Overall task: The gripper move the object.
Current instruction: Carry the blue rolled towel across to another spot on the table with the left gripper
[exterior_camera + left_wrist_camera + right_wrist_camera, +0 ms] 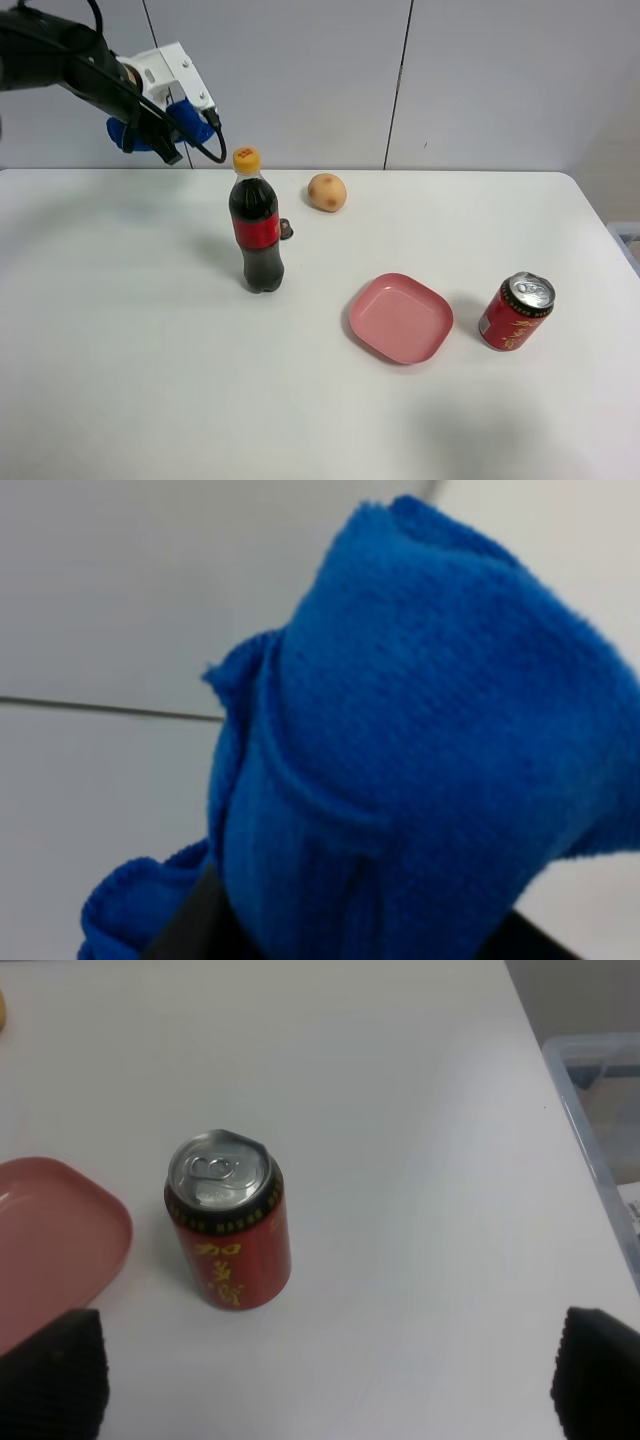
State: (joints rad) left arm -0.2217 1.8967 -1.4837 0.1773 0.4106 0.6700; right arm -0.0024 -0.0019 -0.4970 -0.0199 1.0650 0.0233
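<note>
My left gripper (165, 135), a white boxy end piece with black jaws on a dark arm, is high above the table's far left, shut on the bright blue fabric bundle (185, 120). In the left wrist view the blue bundle (420, 760) fills most of the picture, bunched between the black jaws. The right gripper (325, 1380) is open and empty: only its two black fingertips (50, 1375) show, spread wide above the table by the red can. The right arm is not in the exterior high view.
A cola bottle (256, 225) stands left of centre. A tan speckled ball (327, 192) lies behind it. A pink square plate (400, 318) and a red can (516, 311) sit to the right. A clear bin (600, 1130) is beyond the table's right edge.
</note>
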